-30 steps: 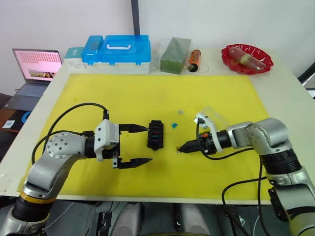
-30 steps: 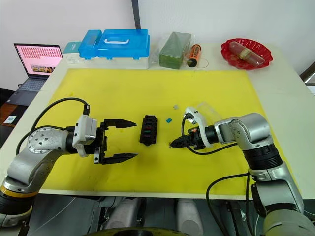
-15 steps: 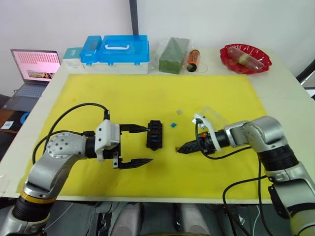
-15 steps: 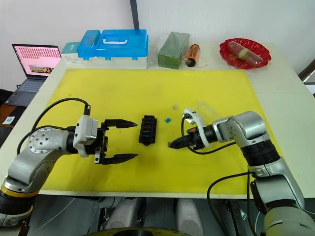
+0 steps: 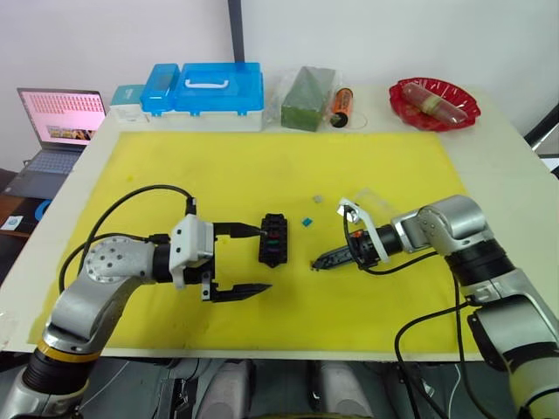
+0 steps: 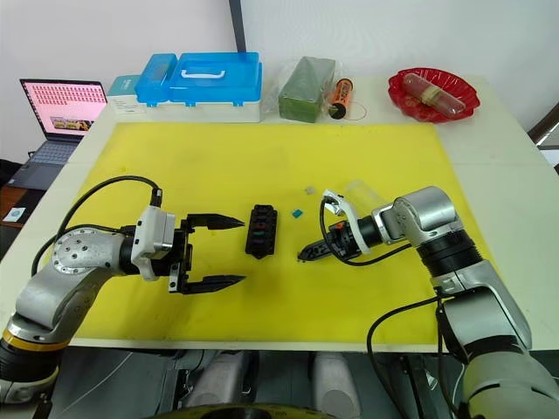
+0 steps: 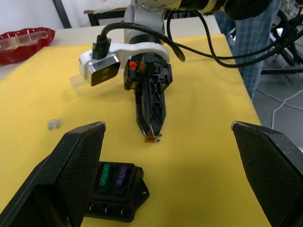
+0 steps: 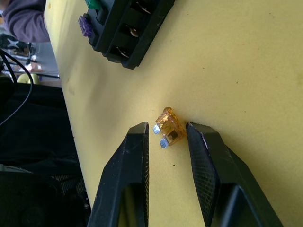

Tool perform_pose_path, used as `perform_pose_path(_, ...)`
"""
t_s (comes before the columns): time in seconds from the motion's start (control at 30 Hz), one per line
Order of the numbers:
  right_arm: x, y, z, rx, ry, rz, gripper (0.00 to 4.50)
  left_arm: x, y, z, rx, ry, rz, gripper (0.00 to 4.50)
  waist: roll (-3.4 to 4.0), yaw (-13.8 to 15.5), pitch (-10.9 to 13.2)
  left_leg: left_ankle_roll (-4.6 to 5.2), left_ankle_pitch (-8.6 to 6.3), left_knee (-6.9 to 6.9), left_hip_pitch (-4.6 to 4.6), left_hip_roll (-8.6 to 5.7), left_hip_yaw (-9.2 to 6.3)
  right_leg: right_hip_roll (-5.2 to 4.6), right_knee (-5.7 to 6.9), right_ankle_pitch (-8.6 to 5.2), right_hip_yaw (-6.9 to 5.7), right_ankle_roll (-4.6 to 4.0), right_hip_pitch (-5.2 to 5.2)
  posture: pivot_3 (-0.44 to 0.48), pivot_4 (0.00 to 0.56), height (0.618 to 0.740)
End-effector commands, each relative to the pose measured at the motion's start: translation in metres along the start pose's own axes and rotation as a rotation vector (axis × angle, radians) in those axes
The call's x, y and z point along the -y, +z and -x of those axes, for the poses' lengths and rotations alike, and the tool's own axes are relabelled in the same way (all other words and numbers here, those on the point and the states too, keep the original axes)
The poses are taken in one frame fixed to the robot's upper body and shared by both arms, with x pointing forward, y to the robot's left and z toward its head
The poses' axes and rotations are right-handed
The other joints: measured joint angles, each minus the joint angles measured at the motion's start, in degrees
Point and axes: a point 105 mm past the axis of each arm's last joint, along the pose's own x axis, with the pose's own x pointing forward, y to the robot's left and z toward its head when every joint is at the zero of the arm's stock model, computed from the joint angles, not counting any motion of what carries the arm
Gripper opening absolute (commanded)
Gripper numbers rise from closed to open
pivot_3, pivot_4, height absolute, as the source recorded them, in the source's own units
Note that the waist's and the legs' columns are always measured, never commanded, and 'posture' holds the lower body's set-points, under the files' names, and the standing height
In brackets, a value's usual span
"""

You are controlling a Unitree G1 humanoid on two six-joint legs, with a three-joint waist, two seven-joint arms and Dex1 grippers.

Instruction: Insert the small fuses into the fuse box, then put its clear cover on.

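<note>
Right gripper apparently astride tan fuse

Head pair looks down; wrist views sit close — sharing fuse box.

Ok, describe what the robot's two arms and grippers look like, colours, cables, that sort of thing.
Both arms are rounded silver-grey metal segments with black joints and looping black cables. The left gripper has a white housing and two long, tapered black fingers with textured pads. The right gripper has matching black fingers, plus a white bracket carrying a small camera module and a red detail near the wrist.
</note>
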Motion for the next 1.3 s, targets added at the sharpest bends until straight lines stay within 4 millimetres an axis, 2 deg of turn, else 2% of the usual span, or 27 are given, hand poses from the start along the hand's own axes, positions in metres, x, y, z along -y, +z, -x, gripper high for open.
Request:
perform_pose_path(0.03,-0.002,0.004,-0.002,0.0,0.007,0.027,0.72,0.004,0.006,-0.001,0.009,-0.009,-0.037,4.5,0.0,0.0,0.0,0.0,0.0,0.0,0.0,0.0,0.0,0.0,0.0,0.0,0.0,0.0,0.0,0.0,0.15,0.74)
perform_pose_path(0.1,-0.001,0.004,-0.001,0.001,0.007,0.026,0.06,0.004,0.005,0.0,0.007,-0.008,-0.032,4.5,0.0,0.04,0.0,0.0,0.0,0.0,0.0,0.0,0.0,0.0,0.0,0.0,0.01,0.0,0.0,0.0,0.15,0.74)
perform_pose_path(0.3,-0.007,0.005,0.008,0.019,0.018,0.046,0.02,0.006,0.004,0.002,0.005,-0.011,-0.026,4.5,0.0,0.13,0.0,0.0,0.0,0.01,0.0,0.0,-0.01,0.0,0.0,0.01,0.01,-0.01,0.0,0.0,0.15,0.74)
perform_pose_path(0.4,-0.025,0.014,0.016,0.055,0.037,0.125,0.02,0.005,0.004,0.006,0.004,0.003,-0.019,4.5,0.02,0.22,0.01,0.0,0.0,0.0,-0.01,0.0,-0.01,0.0,0.0,0.01,0.01,-0.01,-0.01,0.0,0.15,0.74)
perform_pose_path(0.57,-0.066,0.028,0.024,0.1,0.03,0.377,0.02,-0.005,0.005,0.021,0.012,0.093,0.026,4.5,0.03,0.2,0.02,0.0,0.0,-0.02,-0.03,0.03,-0.02,0.0,0.02,0.01,0.02,-0.02,-0.07,0.0,0.15,0.74)
perform_pose_path(0.67,-0.088,0.042,0.019,0.166,-0.046,0.605,0.02,-0.026,0.002,0.036,0.051,0.295,0.035,4.5,0.04,0.25,0.01,0.0,0.0,-0.02,-0.03,0.05,-0.04,0.01,0.01,0.01,0.01,-0.02,-0.06,0.0,0.15,0.74)
perform_pose_path(0.77,-0.085,0.061,0.01,0.261,-0.171,0.765,0.02,-0.029,-0.01,0.04,0.006,0.358,0.111,4.5,-0.05,0.18,-0.03,0.0,0.0,-0.01,-0.02,0.05,-0.04,0.02,0.02,0.01,0.0,-0.01,-0.06,0.0,0.15,0.74)
perform_pose_path(0.87,-0.084,0.066,-0.002,0.288,-0.199,0.897,0.02,-0.024,-0.01,0.036,0.044,0.335,0.146,4.5,-0.05,0.39,-0.02,-0.01,0.0,-0.01,-0.02,0.02,-0.01,0.01,0.02,0.01,0.02,-0.01,-0.06,0.0,0.15,0.74)
perform_pose_path(0.97,-0.079,0.071,-0.011,0.296,-0.231,0.968,0.02,-0.018,-0.025,0.029,-0.014,0.306,0.091,4.5,-0.05,0.32,-0.02,-0.02,0.0,-0.01,-0.03,0.02,-0.01,-0.03,0.0,0.01,0.01,-0.01,-0.05,0.0,0.15,0.74)
perform_pose_path(1.07,-0.078,0.077,-0.015,0.294,-0.237,1.014,0.02,-0.024,-0.032,0.024,-0.009,0.312,0.096,4.5,-0.05,0.33,-0.02,-0.05,0.02,-0.02,-0.02,0.0,0.02,-0.04,0.01,0.03,0.03,-0.03,-0.06,0.0,0.15,0.74)
perform_pose_path(1.3,-0.063,0.082,-0.02,0.264,-0.276,1.044,0.02,-0.034,-0.041,0.002,-0.019,0.246,0.083,4.5,-0.06,0.29,-0.02,-0.05,0.03,-0.02,-0.02,-0.01,-0.02,-0.01,0.01,0.03,0.02,-0.05,-0.06,0.0,0.15,0.74)
